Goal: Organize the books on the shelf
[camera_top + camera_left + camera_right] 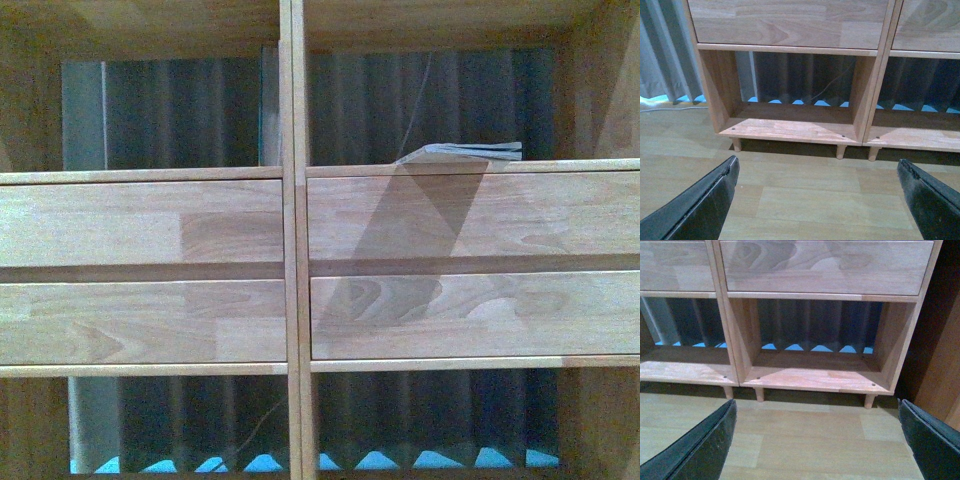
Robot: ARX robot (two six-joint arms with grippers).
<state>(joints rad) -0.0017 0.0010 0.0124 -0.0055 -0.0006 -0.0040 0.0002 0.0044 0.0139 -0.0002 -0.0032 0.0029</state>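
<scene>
Straight on from the robot's chest, the shelf (140, 320) fills the whole view, and its central upright (292, 300) is the thing to steer by. Just right of that upright, in the open compartment above the drawer fronts (450, 215), one of the books (468, 152) lies flat on the board. The corner nearest the upright slopes down to the board's front lip. Only a thin pale edge shows, and I can't make out a spine or cover. A grey curtain (180, 110) hangs behind the open bays. Neither arm appears here.

From the left wrist, the left gripper (817, 164) hangs low over the wood floor (805, 200), its jaws spread wide with nothing between them. It faces the bottom compartment left of the upright, and I see no book in there.

From the right wrist, the right gripper (817, 405) is the same: jaws wide apart, holding nothing. It faces the bottom compartment right of the upright, which puts it under the book's column with both drawers in between.

The book looks light and floppy to me. Pinched at one corner it would likely droop, and a glossy cover may slip. I'd slide a finger under the front edge and close on it nearer its middle, gently.
</scene>
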